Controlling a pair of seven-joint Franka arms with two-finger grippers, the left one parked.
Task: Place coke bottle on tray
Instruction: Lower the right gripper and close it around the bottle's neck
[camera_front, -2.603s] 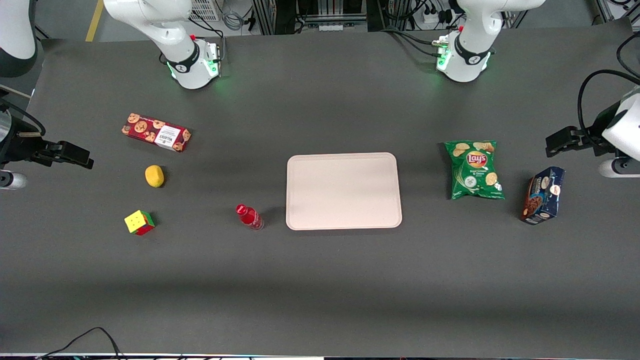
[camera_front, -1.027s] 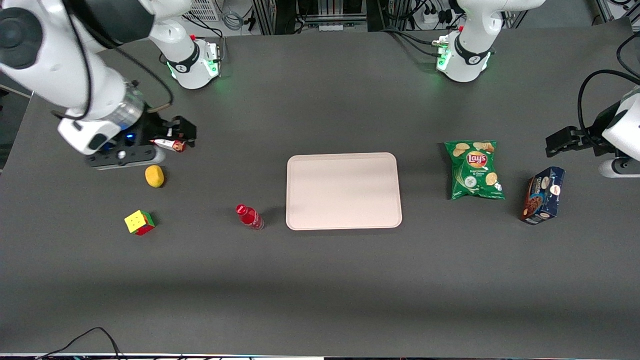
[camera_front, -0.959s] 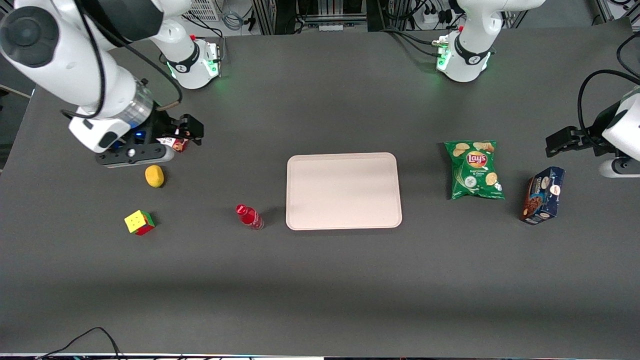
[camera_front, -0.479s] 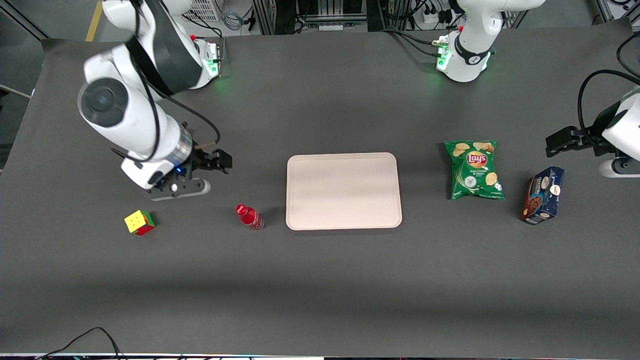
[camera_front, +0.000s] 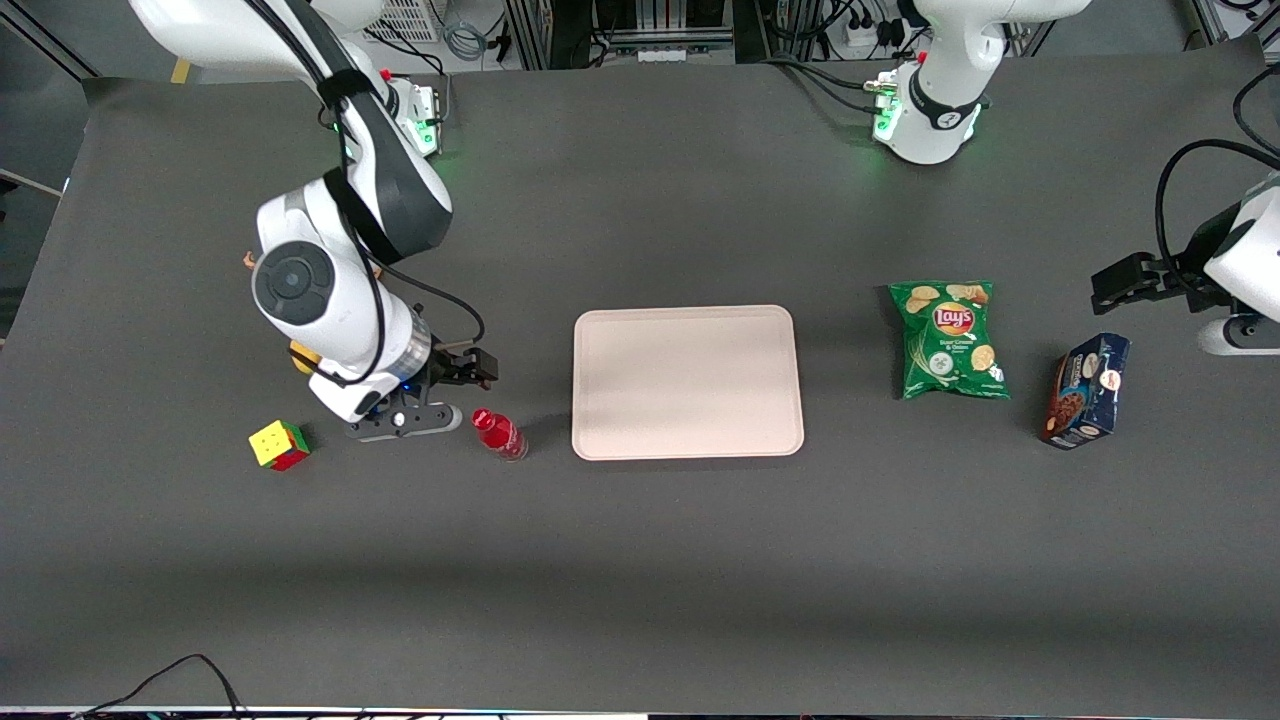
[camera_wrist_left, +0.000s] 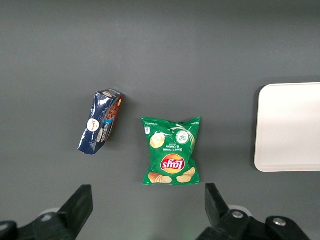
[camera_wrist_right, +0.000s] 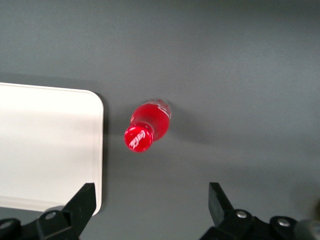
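Observation:
The coke bottle (camera_front: 498, 433), with red cap and red label, stands upright on the dark table beside the tray's corner nearest the front camera. The pale pink-beige tray (camera_front: 688, 382) lies empty at the table's middle. My right gripper (camera_front: 476, 368) hangs open and empty above the table, just short of the bottle and a little farther from the front camera than it. In the right wrist view the bottle (camera_wrist_right: 146, 127) shows from above, ahead of the open gripper (camera_wrist_right: 152, 192), with the tray's rounded corner (camera_wrist_right: 75, 150) beside it. The tray's edge also shows in the left wrist view (camera_wrist_left: 290, 125).
A Rubik's cube (camera_front: 278, 445) lies toward the working arm's end. A yellow object (camera_front: 298, 352) is mostly hidden by the arm. A green Lay's chip bag (camera_front: 948, 340) and a dark blue box (camera_front: 1087, 390) lie toward the parked arm's end.
The right arm has swung in from its end of the table, over the cookie box and yellow object, to just beside the bottle. Bottle and tray have not moved.

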